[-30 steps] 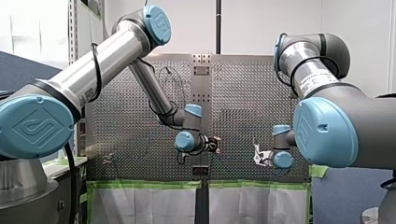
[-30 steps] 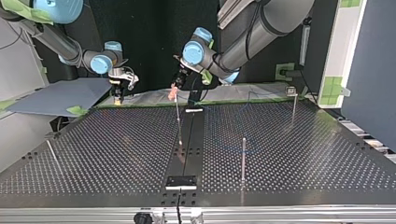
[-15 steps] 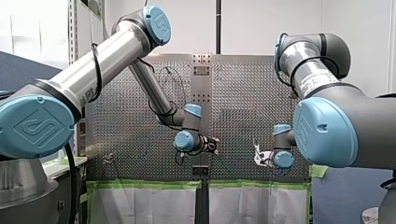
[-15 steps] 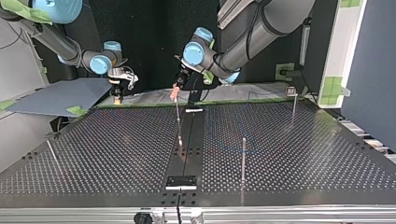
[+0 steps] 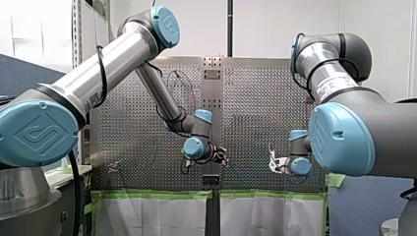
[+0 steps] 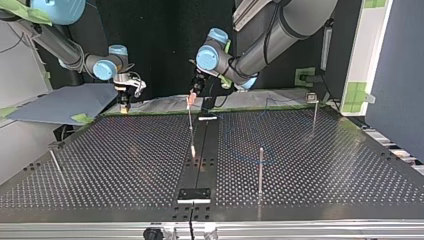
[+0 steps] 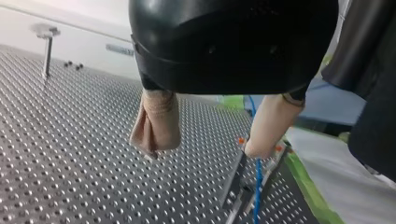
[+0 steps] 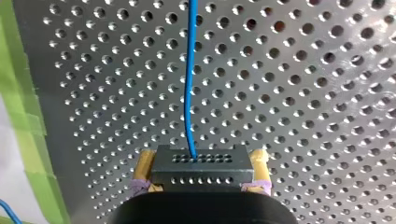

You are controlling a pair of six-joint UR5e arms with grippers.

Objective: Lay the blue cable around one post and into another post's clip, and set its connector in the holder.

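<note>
My right gripper [image 8: 201, 173] is shut on the black connector [image 8: 201, 167], with a yellow pad on each side. The blue cable [image 8: 189, 70] runs from the connector ahead over the perforated table. In the top view my right gripper [image 6: 125, 101] hangs at the table's far left edge. My left gripper [image 7: 210, 142] is open with nothing between its beige pads, and the blue cable [image 7: 257, 186] runs through a forked clip below one pad. It hovers at the far middle [image 6: 192, 96], above a thin post [image 6: 191, 127]. A faint cable loop [image 6: 245, 159] lies near the middle post [image 6: 261, 167].
A post with a clip on top [image 6: 313, 107] stands at the top view's far right, and a thin leaning post [image 6: 55, 162] at its left. A black holder block [image 6: 194, 195] sits on the centre strip at the near edge. Green tape [image 8: 28, 140] lines the table's edge.
My left gripper has shifted slightly, lower and leftward in the front view. My right gripper has moved a little with the connector still in it.
</note>
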